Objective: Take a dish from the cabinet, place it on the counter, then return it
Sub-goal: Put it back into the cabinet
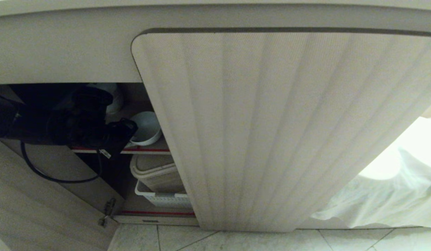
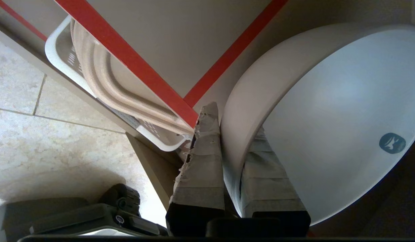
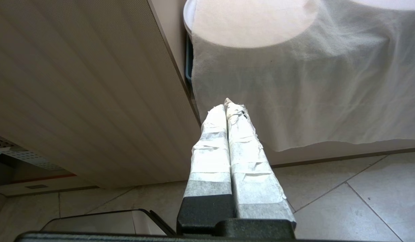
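Clamped by the taped left gripper [image 2: 232, 134] is the rim of the small round white bowl [image 2: 331, 124] — one finger inside, one outside (wall pinched between) — on the red-edged upper shelf [image 1: 145, 150] of the fluted beige cabinet [image 1: 271, 122].

We see the bowl [image 1: 146, 127], small, round and plain white (a teal mark shows inside it), on the upper red-edged shelf of the pale cabinet [image 1: 271, 122], its rim pinched between the left gripper [image 2: 231, 134] fingers, near the fluted door's edge.
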`<state>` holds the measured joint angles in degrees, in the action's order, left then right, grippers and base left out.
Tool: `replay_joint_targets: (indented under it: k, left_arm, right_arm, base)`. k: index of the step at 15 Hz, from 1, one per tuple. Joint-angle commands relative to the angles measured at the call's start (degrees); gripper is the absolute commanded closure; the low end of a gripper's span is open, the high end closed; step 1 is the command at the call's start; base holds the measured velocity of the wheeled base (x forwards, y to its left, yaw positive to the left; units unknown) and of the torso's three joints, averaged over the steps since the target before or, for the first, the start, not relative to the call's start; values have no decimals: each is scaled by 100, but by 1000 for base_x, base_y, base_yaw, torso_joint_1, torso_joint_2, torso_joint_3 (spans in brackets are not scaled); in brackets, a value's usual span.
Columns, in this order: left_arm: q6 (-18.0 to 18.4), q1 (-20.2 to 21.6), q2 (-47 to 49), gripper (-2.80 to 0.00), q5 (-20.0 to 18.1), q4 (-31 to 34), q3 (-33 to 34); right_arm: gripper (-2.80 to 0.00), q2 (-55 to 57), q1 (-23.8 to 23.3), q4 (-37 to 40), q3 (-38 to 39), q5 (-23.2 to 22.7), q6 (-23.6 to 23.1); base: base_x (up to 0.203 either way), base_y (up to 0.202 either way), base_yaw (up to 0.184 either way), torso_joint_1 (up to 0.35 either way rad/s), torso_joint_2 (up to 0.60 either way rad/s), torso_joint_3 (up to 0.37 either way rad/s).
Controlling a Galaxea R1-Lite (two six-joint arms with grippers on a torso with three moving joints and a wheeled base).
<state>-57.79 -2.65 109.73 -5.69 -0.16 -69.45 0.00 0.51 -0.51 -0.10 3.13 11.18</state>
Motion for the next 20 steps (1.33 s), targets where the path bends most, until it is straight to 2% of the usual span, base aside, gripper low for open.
replay_joint_targets:
  k: [1,2,20]
  left_arm:
    - [-30,1,-4,0,-2,-2,2]
    - [-30,1,-3,-280,-1,-2,2]
    - [-49,10,93,-280,165,-213,-148]
  right_arm:
    - [0,0,2,-2,1,3,7]
    - [0,0,2,-2,1,3,7]
    - [0,0,2,-2,1,1,7]
  base:
    - [0,0,0,0,0,0]
    - [0,0,0,0,0,0]
    - [0,0,0,0,0,0]
